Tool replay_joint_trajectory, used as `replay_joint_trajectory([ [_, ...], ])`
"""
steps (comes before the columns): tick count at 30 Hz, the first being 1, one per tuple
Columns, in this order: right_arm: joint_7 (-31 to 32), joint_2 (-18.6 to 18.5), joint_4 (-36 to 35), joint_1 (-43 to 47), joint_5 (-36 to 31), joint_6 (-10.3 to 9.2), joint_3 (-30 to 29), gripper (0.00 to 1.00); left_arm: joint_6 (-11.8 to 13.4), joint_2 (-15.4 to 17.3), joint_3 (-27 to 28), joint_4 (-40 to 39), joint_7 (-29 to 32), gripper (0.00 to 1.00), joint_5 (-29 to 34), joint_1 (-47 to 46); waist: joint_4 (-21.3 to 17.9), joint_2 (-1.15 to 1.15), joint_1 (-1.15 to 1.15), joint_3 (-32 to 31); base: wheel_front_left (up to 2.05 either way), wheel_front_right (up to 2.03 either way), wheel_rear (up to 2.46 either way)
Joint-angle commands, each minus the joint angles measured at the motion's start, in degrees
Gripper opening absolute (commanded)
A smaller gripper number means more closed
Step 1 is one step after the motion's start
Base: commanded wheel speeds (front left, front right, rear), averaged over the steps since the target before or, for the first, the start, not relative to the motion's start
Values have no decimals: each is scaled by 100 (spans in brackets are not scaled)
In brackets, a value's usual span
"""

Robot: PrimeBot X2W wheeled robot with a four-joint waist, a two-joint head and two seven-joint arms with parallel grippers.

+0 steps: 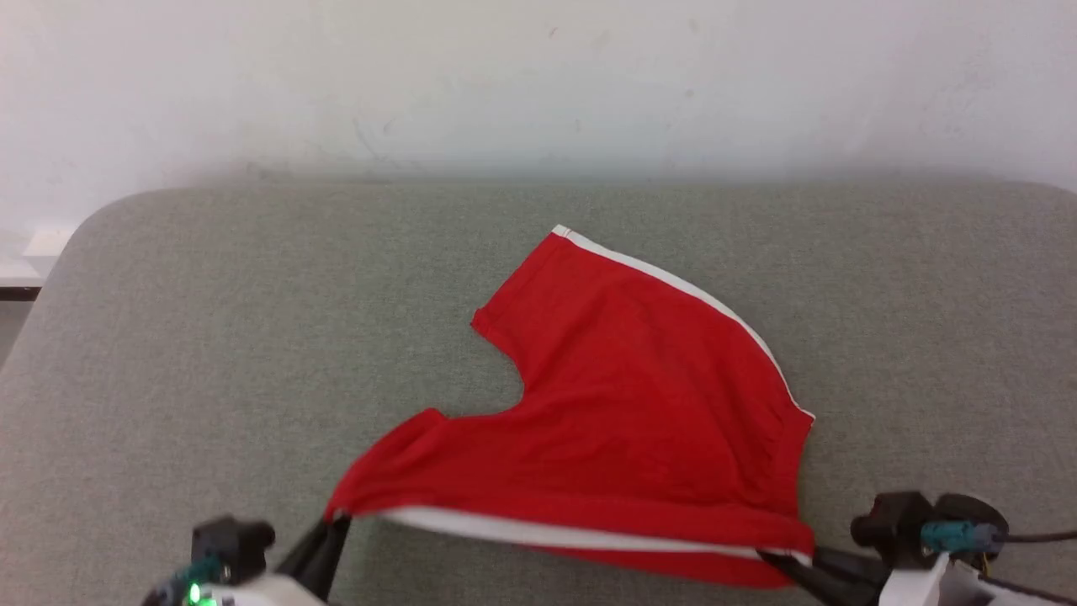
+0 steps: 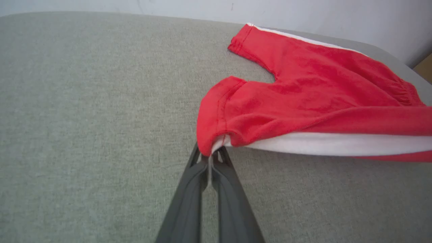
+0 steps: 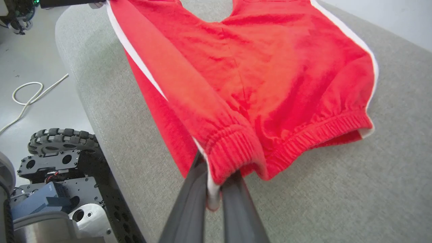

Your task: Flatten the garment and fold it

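Red cloth is pinched at both ends: our left end effector (image 2: 210, 161) grips a leg corner of the garment (image 1: 639, 396), and our right end effector (image 3: 215, 180) grips its waistband. The near edge is taut above the grey surface (image 1: 210, 337). We judge the fold is starting; next, both corners should travel far together.

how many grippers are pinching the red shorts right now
2: the left gripper is shut on a leg-hem corner of the garment, the right gripper on its waistband corner.

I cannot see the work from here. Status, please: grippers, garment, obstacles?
Left gripper shut on garment hem corner. Right gripper shut on waistband corner. Near edge taut between them, rest lying on grey cushion. No obstacle seen.
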Motion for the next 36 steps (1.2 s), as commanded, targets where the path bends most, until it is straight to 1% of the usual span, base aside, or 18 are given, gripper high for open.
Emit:
replay_joint_trajectory([
  [1, 14, 66, -27, 96, -107, -13, -239, 0, 17, 97, 99, -17, -5, 0, 105, -372, -46, -1, 1, 20, 0, 0, 0],
  [4, 62, 211, -77, 137, -214, -13, -666, 0, -121, 53, 53, 44, 118, 0, 262, -875, -142, -1, 1, 101, 0, 0, 0],
  [9, 125, 430, -99, 155, -466, -13, -1361, 0, -441, -162, -48, 367, 368, 0, 490, -1881, -342, -1, 1, 435, 0, 0, 0],
  [16, 347, 870, -39, -19, -922, -13, -2136, 0, -932, -547, -103, 1245, 713, 0, 654, -3371, -627, -1, 1, 1212, 0, 0, 0],
  [19, 451, 1137, 90, -219, -1132, -13, -2404, 0, -1131, -689, -203, 1725, 899, 0, 795, -3988, -758, -1, 1, 1565, 0, 0, 0],
  [22, 587, 1370, 245, -490, -1357, -13, -2542, 0, -1330, -844, -301, 2255, 997, 0, 933, -4546, -889, -1, 1, 1850, 0, 0, 0],
  [27, 725, 1681, 570, -924, -1617, -13, -2726, 0, -1522, -1067, -360, 3134, 984, 0, 1069, -5283, -1118, -1, 1, 2186, 0, 0, 0],
  [32, 889, 1896, 880, -1186, -1800, -13, -2745, 0, -1713, -1260, -468, 3871, 1022, 0, 1058, -5689, -1314, -1, 1, 2417, 0, 0, 0],
  [33, 889, 1896, 880, -1186, -1800, -13, -2745, 0, -1713, -1260, -468, 3871, 1022, 0, 1058, -5689, -1314, -1, 1, 2417, 0, 0, 0],
  [36, 959, 1999, 990, -1277, -1816, -13, -2660, 0, -1784, -1341, -612, 4299, 1135, 0, 1081, -5806, -1393, -1, 1, 2502, 0, 0, 0],
])
